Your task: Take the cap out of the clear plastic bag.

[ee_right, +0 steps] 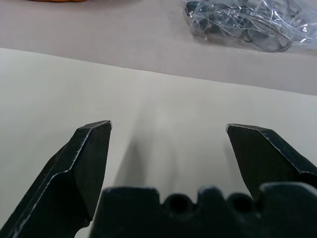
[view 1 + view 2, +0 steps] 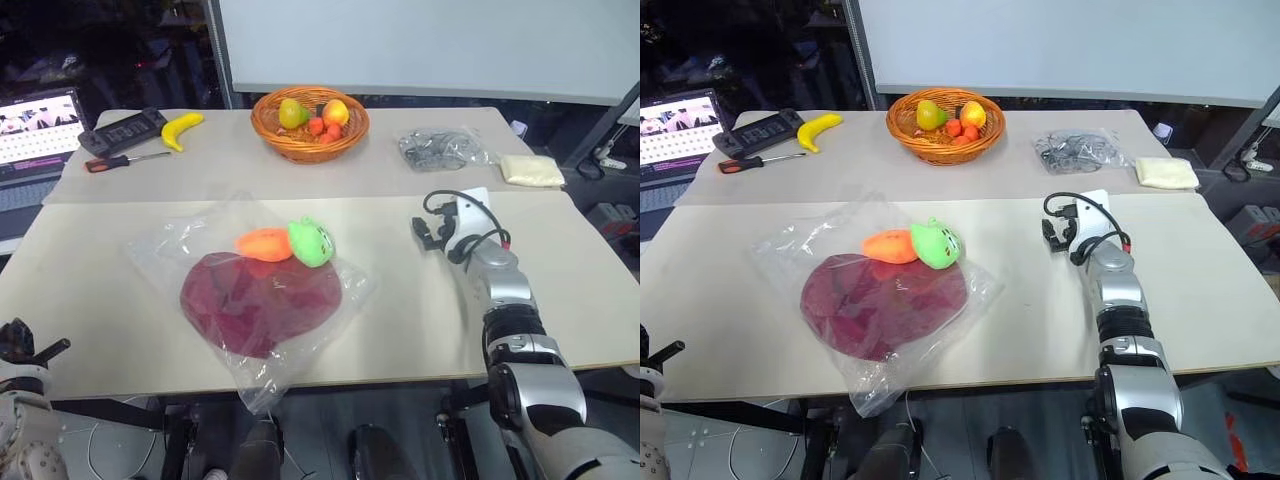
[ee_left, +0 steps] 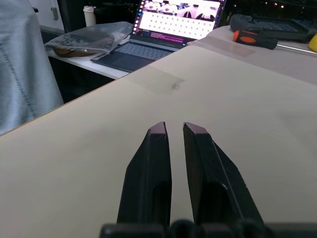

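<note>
Cap [image 2: 262, 303] lies inside clear plastic bag [image 2: 190, 240] at table [image 2: 400, 330] centre. Right tool [image 1: 168, 134] spread wide, empty; left tool [image 3: 175, 130] nearly together, empty. Risk: pinching film alone drags the bag

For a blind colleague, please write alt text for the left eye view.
A maroon cap lies inside a clear plastic bag on a beige table, with orange and green plush toys at its far edge. The right pincer hovers open beside it; a fruit basket stands behind.

left hand [image 3: 176, 129]: fingers nearly together, empty; right hand [image 1: 168, 129]: fingers wide apart, empty, arm outstretched
</note>
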Controlling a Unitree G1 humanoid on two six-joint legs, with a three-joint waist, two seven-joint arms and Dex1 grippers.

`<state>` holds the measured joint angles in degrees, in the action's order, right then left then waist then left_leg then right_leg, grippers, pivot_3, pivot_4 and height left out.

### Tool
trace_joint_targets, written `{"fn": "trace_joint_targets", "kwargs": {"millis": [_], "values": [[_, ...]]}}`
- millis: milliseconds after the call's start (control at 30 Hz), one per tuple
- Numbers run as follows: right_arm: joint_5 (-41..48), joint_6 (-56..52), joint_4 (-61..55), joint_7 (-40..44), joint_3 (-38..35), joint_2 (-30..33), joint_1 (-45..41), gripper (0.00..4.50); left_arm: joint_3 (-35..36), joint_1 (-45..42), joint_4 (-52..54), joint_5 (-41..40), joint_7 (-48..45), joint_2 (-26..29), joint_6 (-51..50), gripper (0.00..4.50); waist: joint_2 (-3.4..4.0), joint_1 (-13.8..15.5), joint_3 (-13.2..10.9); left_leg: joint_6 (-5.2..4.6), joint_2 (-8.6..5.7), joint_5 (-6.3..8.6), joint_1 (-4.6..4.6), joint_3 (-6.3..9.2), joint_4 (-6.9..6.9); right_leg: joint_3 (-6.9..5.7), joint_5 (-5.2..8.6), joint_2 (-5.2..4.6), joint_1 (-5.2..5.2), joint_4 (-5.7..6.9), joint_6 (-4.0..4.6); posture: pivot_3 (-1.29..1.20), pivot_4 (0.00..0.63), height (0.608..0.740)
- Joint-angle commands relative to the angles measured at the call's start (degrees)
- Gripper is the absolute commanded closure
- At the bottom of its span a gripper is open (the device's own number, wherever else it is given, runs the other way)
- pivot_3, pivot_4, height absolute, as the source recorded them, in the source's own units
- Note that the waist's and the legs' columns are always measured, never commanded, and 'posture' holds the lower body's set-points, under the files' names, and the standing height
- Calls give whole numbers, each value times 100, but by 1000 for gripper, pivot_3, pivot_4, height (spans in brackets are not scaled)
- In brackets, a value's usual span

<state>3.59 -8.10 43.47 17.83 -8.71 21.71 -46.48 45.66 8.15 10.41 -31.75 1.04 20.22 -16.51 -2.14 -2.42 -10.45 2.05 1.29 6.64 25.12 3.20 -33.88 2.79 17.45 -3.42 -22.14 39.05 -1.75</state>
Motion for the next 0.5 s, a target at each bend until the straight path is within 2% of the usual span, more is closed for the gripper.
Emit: {"fn": "trace_joint_targets", "kwargs": {"millis": [33,133,233,367,433,500], "values": [[392,-450,-474,413,-188,210,-316,92,-284,-293,291,-253,-709,672,-289,3924,0,-1,0,0,0,0,0,0,0,0,0,0,0,0,0,0,150,740],[949,-1384,-770,2068,-1,645,-978,92,-977,-578,797,-663,-2258,2030,-919,3924,12,47,-31,10,17,-10,14,8,-8,-29,-3,13,-10,17,9,0,150,740],[1452,-2581,-1873,3586,534,1157,-973,92,-1194,-217,1744,-1096,-3081,2814,-1410,3924,48,-4,-37,15,39,-15,14,-13,-7,-21,-27,22,-7,-13,16,0,150,740],[2512,-3906,-3122,4582,632,1437,-864,92,-744,574,2752,-2419,-4069,3271,-2258,3924,54,-108,-27,3,64,26,2,-41,8,-6,-13,29,-2,-46,32,0,150,740],[2948,-4227,-3852,5079,821,1521,-656,92,-647,864,2985,-2601,-4266,3444,-2505,3924,59,-133,-33,4,84,37,17,-34,12,-7,1,49,-19,-37,49,0,150,740],[2842,-4165,-4211,5129,1209,1407,-599,92,-631,907,2981,-2597,-4299,3490,-2554,3924,68,-128,-41,1,81,40,18,-30,11,-8,26,51,-31,-6,55,0,150,740]]}}
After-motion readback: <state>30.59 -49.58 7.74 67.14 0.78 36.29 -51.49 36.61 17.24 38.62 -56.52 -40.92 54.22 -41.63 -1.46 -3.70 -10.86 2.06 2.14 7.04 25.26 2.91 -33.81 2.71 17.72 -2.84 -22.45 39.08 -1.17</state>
